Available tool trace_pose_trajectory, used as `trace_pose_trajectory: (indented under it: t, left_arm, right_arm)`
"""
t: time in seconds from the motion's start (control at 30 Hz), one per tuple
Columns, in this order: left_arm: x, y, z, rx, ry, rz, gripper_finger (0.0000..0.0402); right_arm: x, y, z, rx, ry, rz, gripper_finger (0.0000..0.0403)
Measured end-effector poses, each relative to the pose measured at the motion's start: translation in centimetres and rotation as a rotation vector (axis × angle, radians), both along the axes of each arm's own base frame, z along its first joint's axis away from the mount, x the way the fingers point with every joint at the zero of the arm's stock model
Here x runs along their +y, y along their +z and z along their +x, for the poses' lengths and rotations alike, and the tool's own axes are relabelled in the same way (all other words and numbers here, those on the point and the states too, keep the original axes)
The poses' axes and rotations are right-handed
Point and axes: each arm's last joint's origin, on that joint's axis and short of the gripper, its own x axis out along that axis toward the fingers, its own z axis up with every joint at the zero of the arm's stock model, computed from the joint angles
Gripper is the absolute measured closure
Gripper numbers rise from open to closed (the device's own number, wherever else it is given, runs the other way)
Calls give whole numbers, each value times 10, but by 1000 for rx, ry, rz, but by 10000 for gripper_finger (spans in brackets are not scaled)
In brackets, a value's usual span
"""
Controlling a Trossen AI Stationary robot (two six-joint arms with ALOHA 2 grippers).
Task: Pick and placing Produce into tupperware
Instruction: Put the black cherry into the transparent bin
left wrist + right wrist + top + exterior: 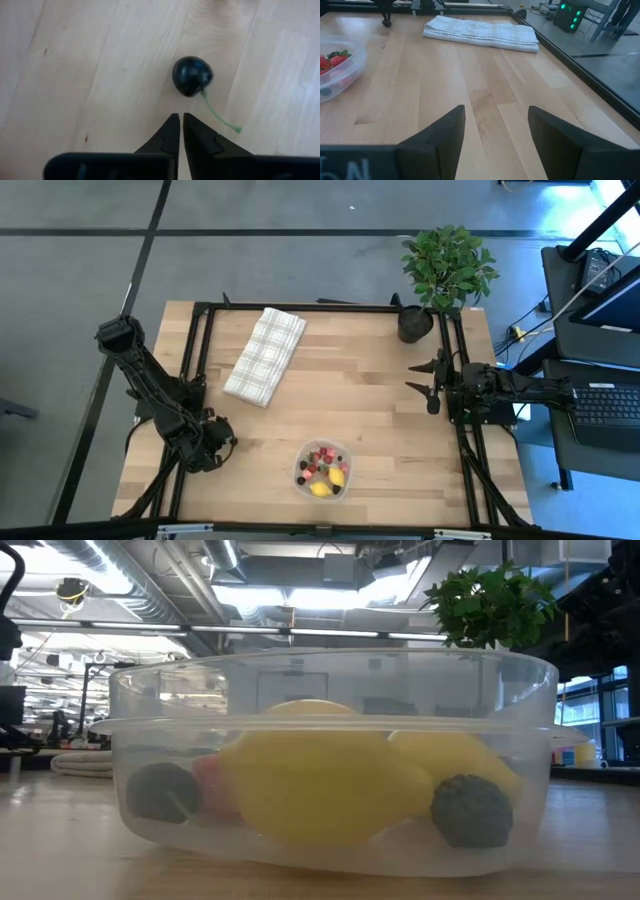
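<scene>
Left hand (179, 120): low over the wooden surface (380, 380) near its front-left part, fingers pressed together with only a hairline gap, gripping nothing; a dark cherry (192, 75) with a thin green stem lies loose on the wood just beyond the fingertips, apart from them.

Checked cloth (265, 355): folded, white with grey lines, lying at an angle on the back-left area of the surface; well apart from everything else.

Tupperware (323, 469): round, clear, whitish rim; at front centre of the surface, to the right of the left hand; upright and uncovered.

Produce (324, 468): red, pink and dark small pieces plus two yellow lemon-like ones, all heaped inside the tupperware; the low view shows the yellow pieces (330, 785) and dark berries (470, 808) pressed against its wall.

Potted plant (445, 265): green, in a black pot, back-right corner.

Right hand (428, 385): at the right edge, mid-depth, fingers spread and empty, pointing toward the centre.
</scene>
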Motion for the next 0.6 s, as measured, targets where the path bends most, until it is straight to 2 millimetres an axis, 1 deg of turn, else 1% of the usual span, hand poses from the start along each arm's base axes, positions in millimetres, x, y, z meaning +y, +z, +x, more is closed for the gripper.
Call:
trace_pose_trajectory:
  t: [0.17,0.53,0.6]
  left_arm:
    - [-1,0,0,-2,1,-10,400]
    - [-1,1,1,-24,17,-7,397]
    - [-1,1,1,-23,41,-17,397]
  right_arm:
    - [0,0,0,0,0,0,184]
    - [0,0,0,0,0,0,184]
    - [0,0,0,0,0,0,184]
